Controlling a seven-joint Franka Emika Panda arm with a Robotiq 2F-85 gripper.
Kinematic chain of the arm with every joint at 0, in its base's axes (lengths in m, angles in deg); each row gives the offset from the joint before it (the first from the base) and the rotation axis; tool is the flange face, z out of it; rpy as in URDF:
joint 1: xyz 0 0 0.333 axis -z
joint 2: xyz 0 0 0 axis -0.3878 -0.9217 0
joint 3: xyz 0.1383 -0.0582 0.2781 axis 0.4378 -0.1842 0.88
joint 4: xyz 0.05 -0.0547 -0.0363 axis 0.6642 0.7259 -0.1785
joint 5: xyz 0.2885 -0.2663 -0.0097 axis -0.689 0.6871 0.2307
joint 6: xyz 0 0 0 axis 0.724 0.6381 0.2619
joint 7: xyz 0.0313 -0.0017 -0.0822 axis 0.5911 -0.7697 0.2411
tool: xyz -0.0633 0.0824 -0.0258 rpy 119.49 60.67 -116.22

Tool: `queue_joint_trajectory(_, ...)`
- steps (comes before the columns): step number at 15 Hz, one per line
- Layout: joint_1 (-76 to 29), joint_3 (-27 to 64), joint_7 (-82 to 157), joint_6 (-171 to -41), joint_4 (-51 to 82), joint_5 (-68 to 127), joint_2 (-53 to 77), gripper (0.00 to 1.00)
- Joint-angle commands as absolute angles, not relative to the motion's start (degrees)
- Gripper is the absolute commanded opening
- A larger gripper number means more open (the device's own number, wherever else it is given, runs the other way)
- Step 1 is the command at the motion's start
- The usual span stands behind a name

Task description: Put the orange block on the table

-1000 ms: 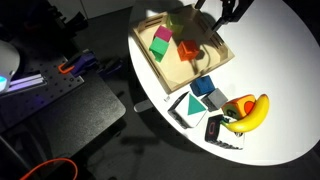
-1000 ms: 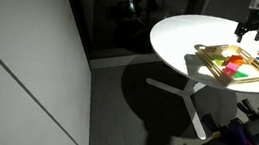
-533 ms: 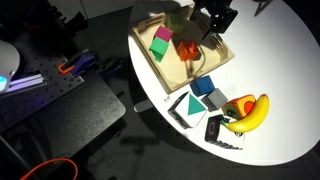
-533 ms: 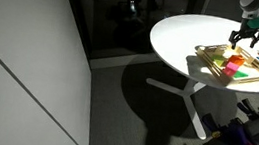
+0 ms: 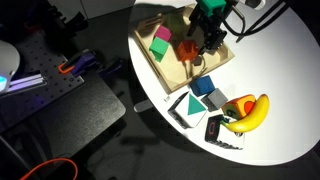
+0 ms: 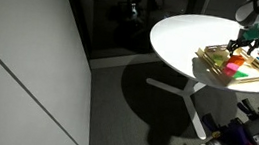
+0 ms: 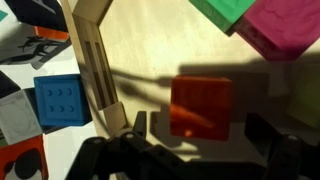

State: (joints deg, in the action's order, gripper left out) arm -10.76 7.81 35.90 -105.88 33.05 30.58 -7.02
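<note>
End effector (image 7: 200,124) of mine hangs open over the small red-orange cube block (image 7: 200,100), which lies in the light wooden tray (image 7: 150,40).

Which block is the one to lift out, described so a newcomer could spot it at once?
On the round white table sits a light wooden tray holding coloured blocks. The orange block lies near the tray's middle, a little apart from the magenta block and green block; it is the only red-orange cube there.
</note>
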Motion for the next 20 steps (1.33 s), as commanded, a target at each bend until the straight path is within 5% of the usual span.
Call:
queue_joint_trajectory(1,-10.6,7.4,35.4,-108.8,33.4,31.3,-8.4,1.0)
queue_joint_trajectory(3,-10.9,7.4,35.3,-109.8,33.4,31.4,-9.3,1.0)
queue_joint_trajectory(4,-11.0,7.4,35.5,-110.2,33.4,31.4,-9.5,0.75)
queue_joint_trajectory(6,-11.2,7.5,35.7,-110.1,33.6,31.3,-9.4,0.67)
queue_joint_trajectory(10,-11.7,7.4,36.3,-108.2,34.1,31.6,-7.1,0.33)
queue_joint_trajectory(20,-16.1,7.7,34.6,-103.6,33.3,35.9,-0.6,0.3)
